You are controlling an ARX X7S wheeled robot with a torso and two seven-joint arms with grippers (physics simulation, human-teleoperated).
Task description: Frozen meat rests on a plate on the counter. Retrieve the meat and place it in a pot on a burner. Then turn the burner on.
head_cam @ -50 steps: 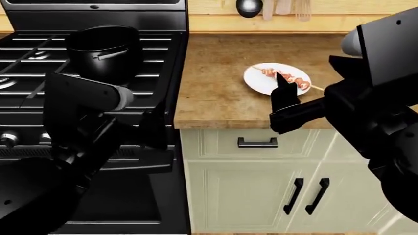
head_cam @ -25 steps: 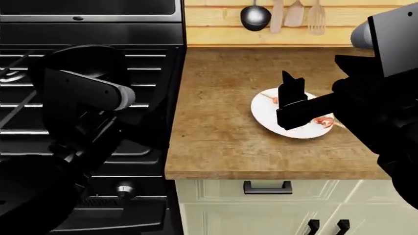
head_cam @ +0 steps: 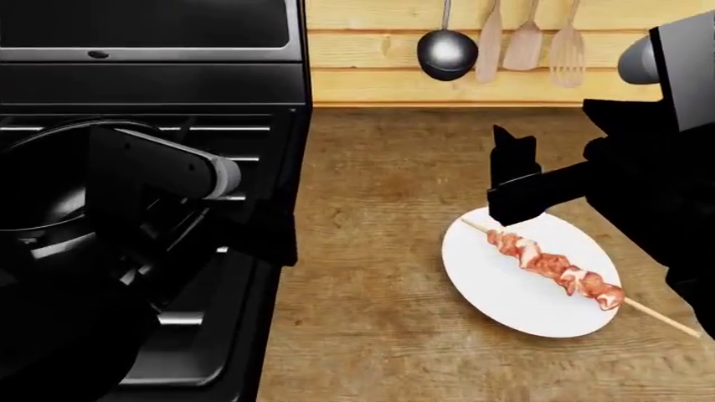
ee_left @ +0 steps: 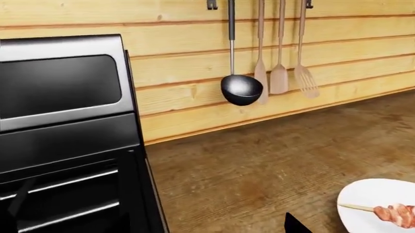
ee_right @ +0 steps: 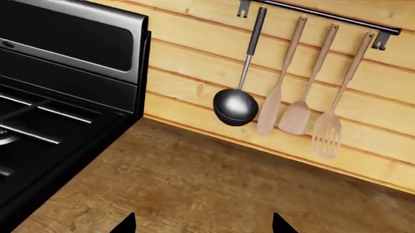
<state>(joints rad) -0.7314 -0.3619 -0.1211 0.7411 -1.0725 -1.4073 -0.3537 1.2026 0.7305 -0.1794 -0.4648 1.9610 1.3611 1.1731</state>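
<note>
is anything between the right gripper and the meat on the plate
Nothing visible. The right gripper hovers by the plate's far edge, and the frozen meat lies uncovered, nothing over or beside it.

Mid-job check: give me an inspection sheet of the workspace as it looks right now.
Surface: brown wood counter, bare around the plate.
Job's things: frozen meat lying on the white plate; pot on the stove, mostly hidden by the left arm.
Clutter: nothing seen.
Grippers: right tool open above the counter, beside the plate's far edge; left tool open over the stove's right edge.
Cables: nothing seen.
Surroundings: ladle and wooden utensils hang on the plank wall.
</note>
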